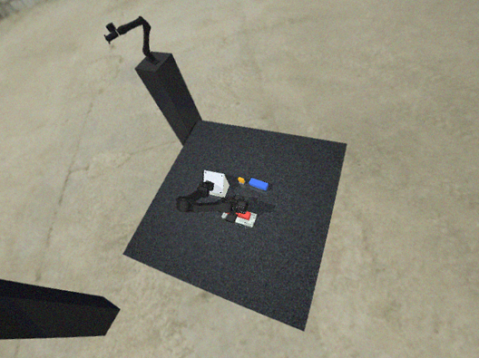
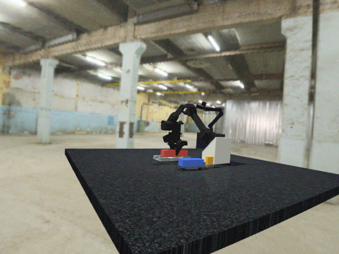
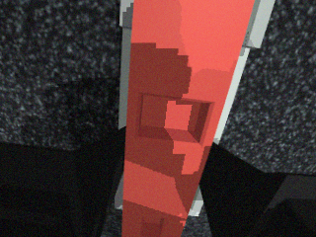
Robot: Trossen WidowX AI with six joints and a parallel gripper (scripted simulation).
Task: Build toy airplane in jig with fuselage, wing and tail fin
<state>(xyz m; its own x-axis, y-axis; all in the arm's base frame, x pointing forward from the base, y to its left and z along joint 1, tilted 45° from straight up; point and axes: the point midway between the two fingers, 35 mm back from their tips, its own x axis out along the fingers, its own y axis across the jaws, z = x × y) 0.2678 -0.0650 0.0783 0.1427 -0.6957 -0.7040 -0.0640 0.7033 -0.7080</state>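
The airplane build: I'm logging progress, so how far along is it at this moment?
Nothing is finished yet. In hand: the gripper is shut on the red fuselage, which sits low over the pale cradle; whether it is fully seated cannot be told. Left: the blue wing and orange tail fin lie apart on the table, both sockets open, then release and retreat.

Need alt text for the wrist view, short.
Looking down between the gripper's dark fingers, shut on a long red fuselage with a square socket in its top. Pale jig cradle edges show along both sides, on a dark speckled table.
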